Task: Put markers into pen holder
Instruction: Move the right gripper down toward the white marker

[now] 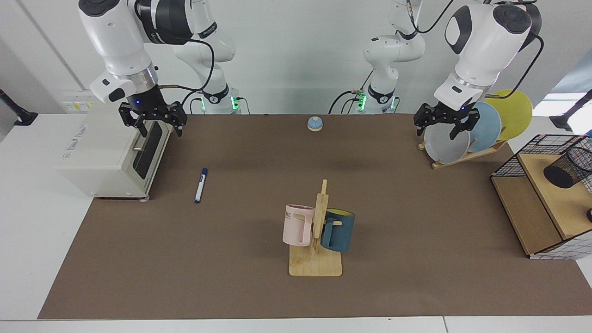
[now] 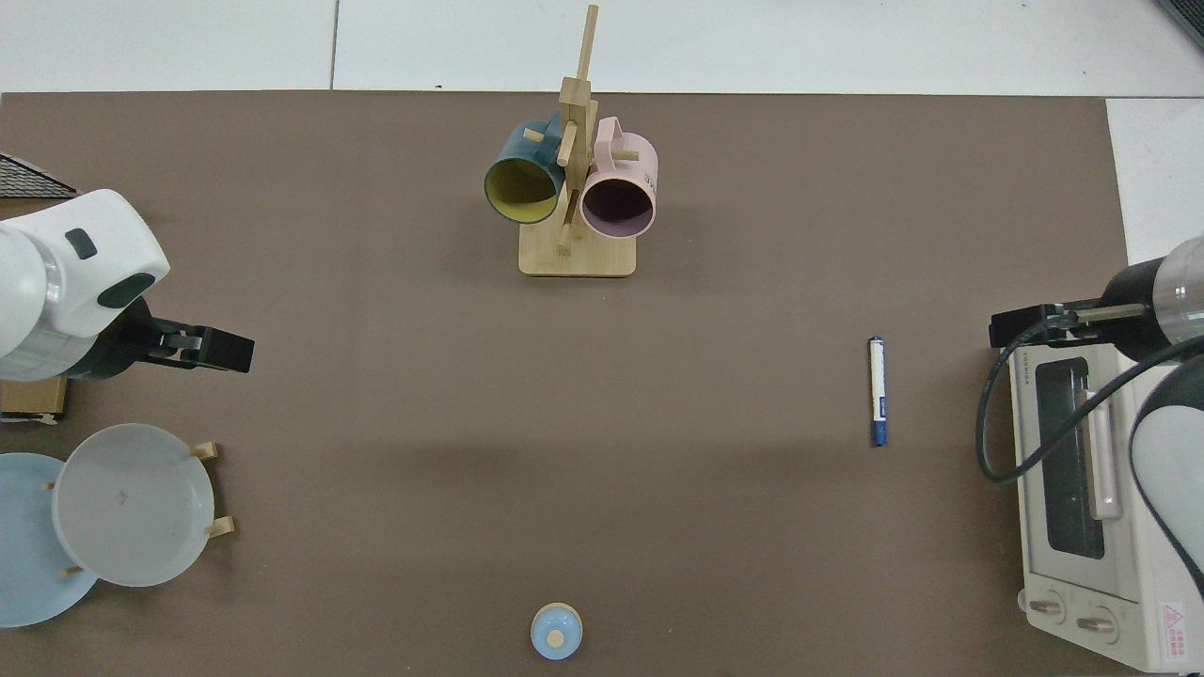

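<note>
Apparently awaiting pickup, the marker (image 1: 200,185) is lying flat near the toaster oven (image 1: 115,157), both the right end effector (image 1: 152,121) and left end effector (image 1: 445,121) hovering released, the pen holder (image 1: 571,167) sitting tipped inside the wire basket (image 1: 513,163) at the opposite edge.

Toaster oven (image 2: 1082,489): "TOSHIBA". Pink mug (image 1: 298,225): "ME".

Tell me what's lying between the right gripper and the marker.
Nothing: only bare brown mat lies between the right gripper, hovering by the toaster oven, and the marker. The facing view shows this.

Facing camera across table, top camera overhead, both showing mug rack (image 1: 316,240)
</note>
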Robot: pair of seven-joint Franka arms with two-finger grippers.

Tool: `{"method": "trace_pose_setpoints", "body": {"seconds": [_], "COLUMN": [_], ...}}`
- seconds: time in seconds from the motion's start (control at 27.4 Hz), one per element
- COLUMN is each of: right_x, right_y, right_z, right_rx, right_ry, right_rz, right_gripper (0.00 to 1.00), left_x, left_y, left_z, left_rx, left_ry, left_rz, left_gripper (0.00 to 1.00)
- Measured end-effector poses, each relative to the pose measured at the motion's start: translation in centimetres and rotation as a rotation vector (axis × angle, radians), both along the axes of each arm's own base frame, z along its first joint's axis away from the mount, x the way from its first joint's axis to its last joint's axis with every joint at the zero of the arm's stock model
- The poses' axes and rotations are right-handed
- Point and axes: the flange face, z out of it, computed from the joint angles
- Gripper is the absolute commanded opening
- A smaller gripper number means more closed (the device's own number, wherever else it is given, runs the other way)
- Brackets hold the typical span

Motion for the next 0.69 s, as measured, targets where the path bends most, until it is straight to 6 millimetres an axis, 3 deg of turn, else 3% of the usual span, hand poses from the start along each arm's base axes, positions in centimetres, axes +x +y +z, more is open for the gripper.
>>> {"method": "trace_pose_setpoints", "body": {"seconds": [0.69], "right_x": [-0.09], "right_y": [-0.9], "right_z": [-0.19], "right_rx": [0.002], "right_ry": [0.008], "right_rz": [-0.02], "right_gripper": [1.0], "left_x": [-0.01], "left_y": [-0.09], "left_z": [0.0], "left_rx": [0.0], "left_ry": [0.0], "left_rz": [-0.004], "left_gripper": [1.0]}}
